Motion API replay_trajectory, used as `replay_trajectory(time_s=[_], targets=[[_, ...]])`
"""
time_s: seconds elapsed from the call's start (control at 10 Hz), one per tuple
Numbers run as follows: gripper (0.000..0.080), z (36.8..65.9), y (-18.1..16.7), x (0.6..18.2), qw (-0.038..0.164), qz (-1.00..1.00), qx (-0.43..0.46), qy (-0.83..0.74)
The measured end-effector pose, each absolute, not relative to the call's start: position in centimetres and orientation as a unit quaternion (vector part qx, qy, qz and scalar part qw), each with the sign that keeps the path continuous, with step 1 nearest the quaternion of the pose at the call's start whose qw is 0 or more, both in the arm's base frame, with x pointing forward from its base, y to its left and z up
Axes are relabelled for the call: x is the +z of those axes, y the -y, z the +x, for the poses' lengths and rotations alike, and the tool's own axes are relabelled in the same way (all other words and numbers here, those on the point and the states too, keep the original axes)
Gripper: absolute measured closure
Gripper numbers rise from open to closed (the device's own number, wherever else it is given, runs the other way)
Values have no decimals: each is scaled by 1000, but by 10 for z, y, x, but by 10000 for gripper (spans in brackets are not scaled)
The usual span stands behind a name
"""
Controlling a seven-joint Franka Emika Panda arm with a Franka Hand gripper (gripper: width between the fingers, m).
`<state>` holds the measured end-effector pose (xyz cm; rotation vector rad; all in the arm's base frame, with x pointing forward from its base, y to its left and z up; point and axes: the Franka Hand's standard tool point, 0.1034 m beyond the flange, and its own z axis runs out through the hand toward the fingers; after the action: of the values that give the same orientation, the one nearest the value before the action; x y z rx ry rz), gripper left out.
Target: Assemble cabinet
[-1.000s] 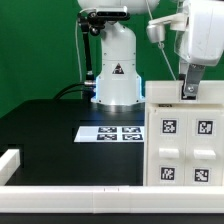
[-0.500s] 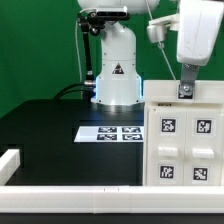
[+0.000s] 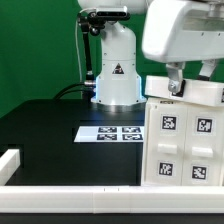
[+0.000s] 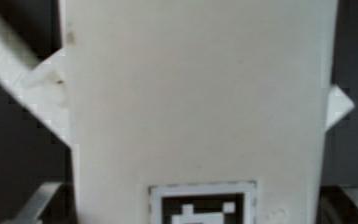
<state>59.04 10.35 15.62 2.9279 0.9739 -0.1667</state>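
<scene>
The gripper [image 3: 176, 86] hangs right over the top edge of the cabinet [image 3: 186, 140], fingertips at its upper face; they pinch its top part. The cabinet stands on the black table [image 3: 50, 130] at the exterior view's right, tags forward. Beside it lies the marker board [image 3: 110, 132]; the robot base [image 3: 116, 70] stands farther back.

Flat marker board [image 3: 110, 132] with four tags lying mid black table [image 3: 45, 125], green backdrop [image 3: 35, 45] up at 10 o'clock, long low white bar [image 3: 70, 205] down at 6, small white block [image 3: 9, 163] at 8.
</scene>
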Motion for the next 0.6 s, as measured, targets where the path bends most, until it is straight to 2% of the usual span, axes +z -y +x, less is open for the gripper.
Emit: replay_trajectory(time_s=[0.6], targets=[[246, 590, -106, 157, 27, 993, -52, -107]])
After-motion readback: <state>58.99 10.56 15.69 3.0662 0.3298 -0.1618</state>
